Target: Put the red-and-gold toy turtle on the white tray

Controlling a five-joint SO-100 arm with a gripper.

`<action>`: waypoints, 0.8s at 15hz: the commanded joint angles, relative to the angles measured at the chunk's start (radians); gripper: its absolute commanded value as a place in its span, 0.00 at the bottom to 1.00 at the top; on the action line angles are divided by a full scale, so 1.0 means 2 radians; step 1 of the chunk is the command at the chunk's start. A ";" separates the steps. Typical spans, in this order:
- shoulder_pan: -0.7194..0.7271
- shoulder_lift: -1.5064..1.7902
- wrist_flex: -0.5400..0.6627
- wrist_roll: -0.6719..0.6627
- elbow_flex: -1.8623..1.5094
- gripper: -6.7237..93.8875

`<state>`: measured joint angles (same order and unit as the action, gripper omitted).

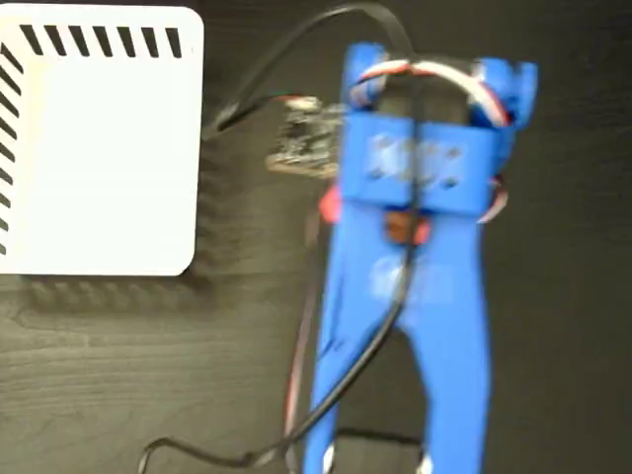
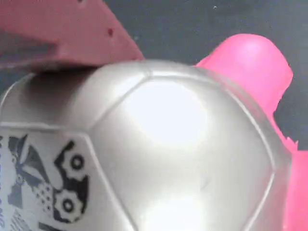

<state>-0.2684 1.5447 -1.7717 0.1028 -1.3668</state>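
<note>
We are at the pick-up step, as we read it. In the wrist view the toy turtle (image 2: 159, 159) fills nearly the whole picture: its shiny domed shell with a black printed logo at the lower left, and one pink-red limb or head lobe at the upper right (which of the two we cannot say). A pinkish slab at the upper left lies just against the shell, possibly one finger of the gripper, but we cannot tell whether the jaws are apart or closed on the toy.

In the fixed view the blue arm (image 1: 415, 296) reaches over the dark wooden table (image 1: 118, 375), and it hides the turtle almost fully; only small red bits show beneath it near the middle. The white tray (image 1: 99, 148) sits at the upper left, well apart from the arm, with nothing on it.

Next, we judge, a firm hold must be confirmed, then a lift and a carry up and left in the fixed view to the tray.
</note>
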 commanded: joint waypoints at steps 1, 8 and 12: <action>0.040 0.051 -0.008 0.023 0.041 0.07; 0.225 -0.054 0.002 0.141 0.199 0.07; 0.270 -0.127 0.077 0.000 0.268 0.07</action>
<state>0.2286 1.2901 -1.6613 0.2025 -0.9541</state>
